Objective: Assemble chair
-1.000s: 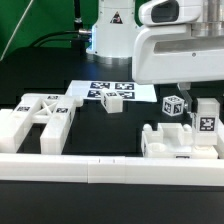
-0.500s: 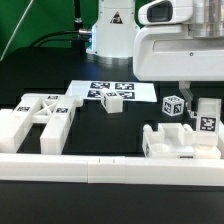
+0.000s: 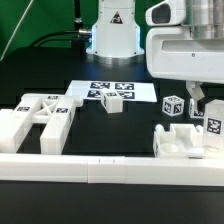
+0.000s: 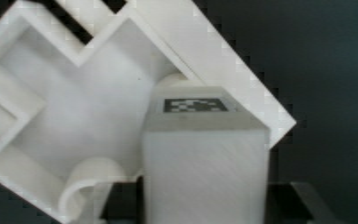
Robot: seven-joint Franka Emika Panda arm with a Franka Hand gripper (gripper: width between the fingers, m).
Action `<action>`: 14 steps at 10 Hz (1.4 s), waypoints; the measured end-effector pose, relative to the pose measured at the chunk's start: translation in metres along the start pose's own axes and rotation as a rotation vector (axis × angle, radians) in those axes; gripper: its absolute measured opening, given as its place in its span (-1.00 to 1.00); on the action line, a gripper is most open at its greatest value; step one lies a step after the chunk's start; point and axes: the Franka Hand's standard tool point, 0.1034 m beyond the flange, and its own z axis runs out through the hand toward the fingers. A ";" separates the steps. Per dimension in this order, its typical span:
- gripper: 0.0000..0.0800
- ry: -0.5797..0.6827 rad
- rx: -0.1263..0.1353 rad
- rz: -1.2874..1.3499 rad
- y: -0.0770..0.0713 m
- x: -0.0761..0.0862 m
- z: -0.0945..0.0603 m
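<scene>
The robot housing (image 3: 185, 55) hides most of the hand (image 3: 203, 99), closed narrow on the tagged leg (image 3: 211, 122), cropped at the exterior view's right. The slotted panel (image 3: 40, 118) lies against the leg, behind the border rail (image 3: 110, 170).

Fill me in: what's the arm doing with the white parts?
The arm's hand is closed on an upright square leg at the exterior view's right. The leg stands against a slotted panel, and the wrist view shows its tagged top close up in front of that panel. Whether it is fully seated cannot be told. A tagged cube, a small block by the marker board and a second panel piece lie apart from the hand.
</scene>
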 end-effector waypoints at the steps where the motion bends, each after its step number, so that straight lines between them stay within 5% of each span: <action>1: -0.29 -0.002 0.002 0.086 0.000 0.001 0.000; 3: -0.29 -0.002 0.003 0.129 0.001 0.001 0.000; 5: 0.38 -0.010 -0.005 0.036 -0.002 -0.004 -0.001; 7: 0.57 -0.018 -0.006 -0.199 -0.015 -0.014 -0.006; 14: 0.62 0.016 -0.040 -0.810 -0.015 -0.018 0.001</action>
